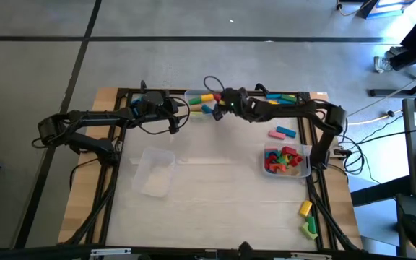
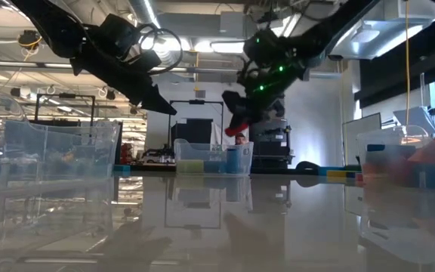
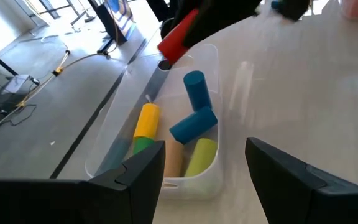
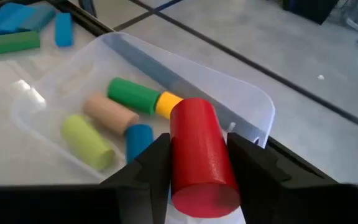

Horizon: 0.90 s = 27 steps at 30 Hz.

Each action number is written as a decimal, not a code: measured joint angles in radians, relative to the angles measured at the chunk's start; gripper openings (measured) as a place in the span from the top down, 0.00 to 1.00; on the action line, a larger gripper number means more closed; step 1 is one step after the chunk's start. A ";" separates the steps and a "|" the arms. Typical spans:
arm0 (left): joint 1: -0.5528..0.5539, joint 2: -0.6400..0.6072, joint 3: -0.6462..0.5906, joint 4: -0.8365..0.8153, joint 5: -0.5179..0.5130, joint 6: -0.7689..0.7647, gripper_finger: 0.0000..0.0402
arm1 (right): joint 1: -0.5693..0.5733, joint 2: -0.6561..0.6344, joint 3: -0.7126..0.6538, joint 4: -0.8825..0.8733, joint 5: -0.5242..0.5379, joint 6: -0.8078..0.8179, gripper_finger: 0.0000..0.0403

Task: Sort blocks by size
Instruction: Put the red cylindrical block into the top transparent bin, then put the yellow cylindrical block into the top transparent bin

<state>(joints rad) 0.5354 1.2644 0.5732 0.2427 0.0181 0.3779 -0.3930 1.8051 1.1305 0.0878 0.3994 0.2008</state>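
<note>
My right gripper [image 1: 217,105] is shut on a red cylinder block [image 4: 199,155] above a clear bin [image 1: 202,102] at the table's far edge. The bin holds several cylinders: yellow, green, tan, blue and light green [image 3: 188,134]. My left gripper [image 1: 174,124] is open and empty, just left of that bin and above the table. In the left wrist view the red cylinder [image 3: 178,37] hangs over the bin's far end. My right gripper pinches the red cylinder's curved side [image 4: 176,152] between its two fingers, which lie along its length. The fingers slant down from the table's right. The cylinder is tilted and lifted clear, above the bin.
A second clear bin [image 1: 287,160] with several red and mixed blocks stands at the right. An empty clear bin [image 1: 155,172] lies at the left. Loose blocks lie at the far right [image 1: 283,133] and near the front right corner [image 1: 307,218].
</note>
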 joint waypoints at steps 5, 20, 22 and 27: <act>0.000 0.000 0.000 -0.001 0.000 -0.012 0.46 | -0.056 0.053 0.000 0.080 -0.072 0.001 0.65; 0.000 0.000 0.000 0.007 0.000 -0.034 0.46 | -0.064 0.080 0.000 0.077 -0.106 -0.024 0.34; 0.000 0.000 0.000 0.004 0.000 -0.054 0.46 | -0.041 0.058 -0.001 0.052 -0.105 -0.030 0.32; 0.000 0.000 0.000 0.004 0.000 -0.057 0.46 | 0.029 -0.066 0.000 -0.066 -0.105 -0.035 0.33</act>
<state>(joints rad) 0.5354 1.2648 0.5732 0.2470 0.0181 0.3214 -0.3637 1.7395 1.1301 0.0215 0.2944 0.1661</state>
